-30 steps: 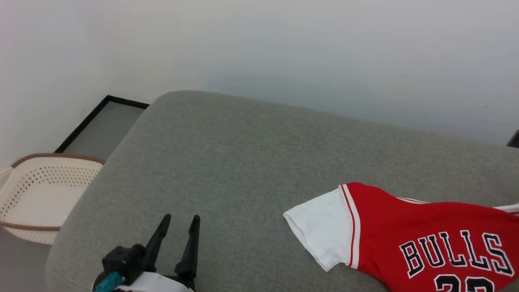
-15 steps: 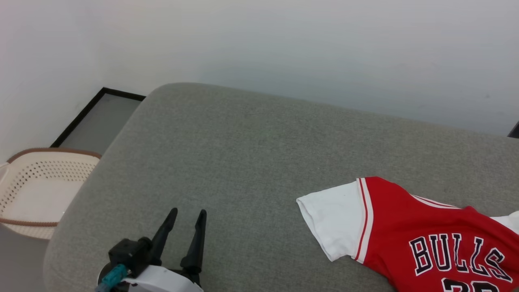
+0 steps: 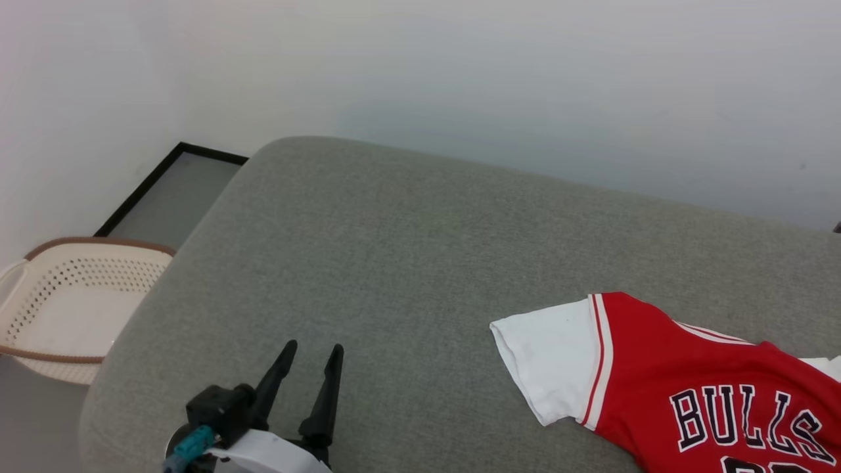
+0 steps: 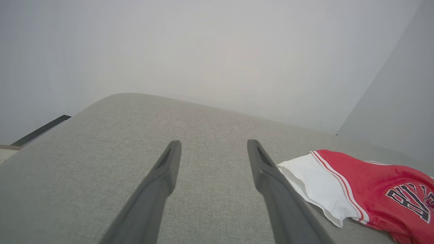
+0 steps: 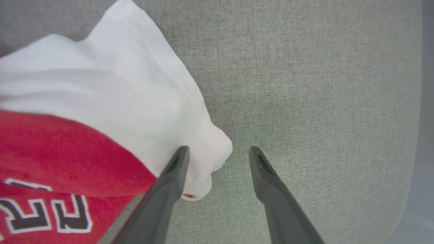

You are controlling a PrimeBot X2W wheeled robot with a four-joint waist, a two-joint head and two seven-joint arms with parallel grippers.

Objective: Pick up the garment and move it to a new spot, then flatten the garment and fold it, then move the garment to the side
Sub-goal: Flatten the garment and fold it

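Nearest the robot, the left gripper point(image 3: 314, 345) hovers low over the front of the grey cushion point(image 3: 394, 249). Its two dark fingers are spread wide and hold nothing, and it looks parked clear of the work, ready to help with smoothing. Off to its right the garment point(image 3: 663, 374) lies on the same cushion, front up, with the BULLS lettering showing. One white sleeve point(image 3: 552, 361) reaches toward the cushion's middle, and the red body runs off the head view's lower right edge. In the right wrist view the right gripper point(image 5: 219, 149) stands over a bunched sleeve corner point(image 5: 203, 142). Its fingers are apart and the cloth lies loose between them, unpinched. Since the shirt rests on the cushion under its own weight, I judge the placing done and flattening next. Farther left, past the cushion's edge, a perforated cream basket point(image 3: 72, 295) sits on the floor. A plain pale wall point(image 3: 460, 79) stands behind everything.
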